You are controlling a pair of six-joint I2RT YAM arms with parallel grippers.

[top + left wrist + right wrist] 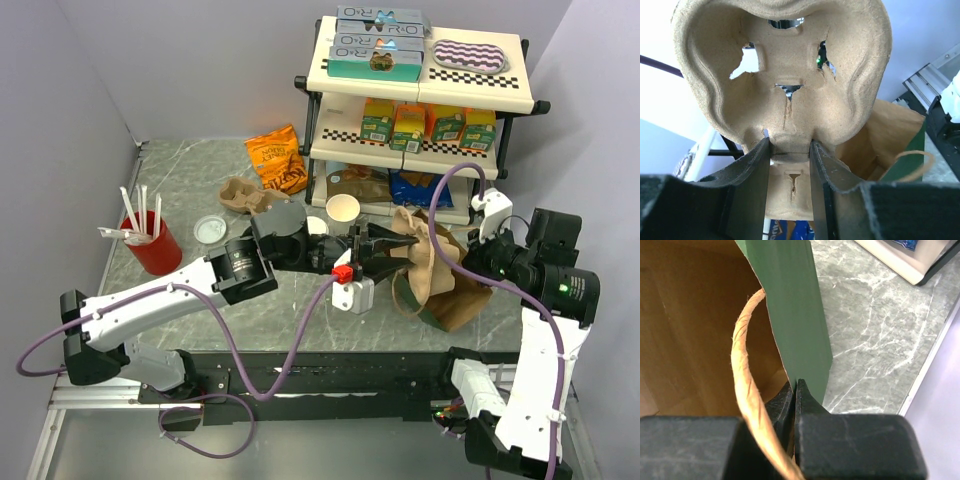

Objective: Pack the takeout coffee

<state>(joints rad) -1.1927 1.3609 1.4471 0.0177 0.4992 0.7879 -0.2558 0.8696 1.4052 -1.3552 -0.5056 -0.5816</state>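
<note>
Left wrist view, left end effector [790, 147] clamped on pulp carrier [785, 60], right end effector [794, 390] pinching paper bag [790, 300] rim

A grey-green marbled table [190, 175] is enclosed by pale lilac walls [190, 60]. A three-tier cream shelf [380, 158] with a black frame is set at the back right. The scene is evenly lit, seemingly from overhead.

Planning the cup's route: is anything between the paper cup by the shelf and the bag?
Yes. The left gripper, its jaws shut on the carrier, sits between the cup and the mouth of the bag, whose edge the right gripper pinches.
</note>
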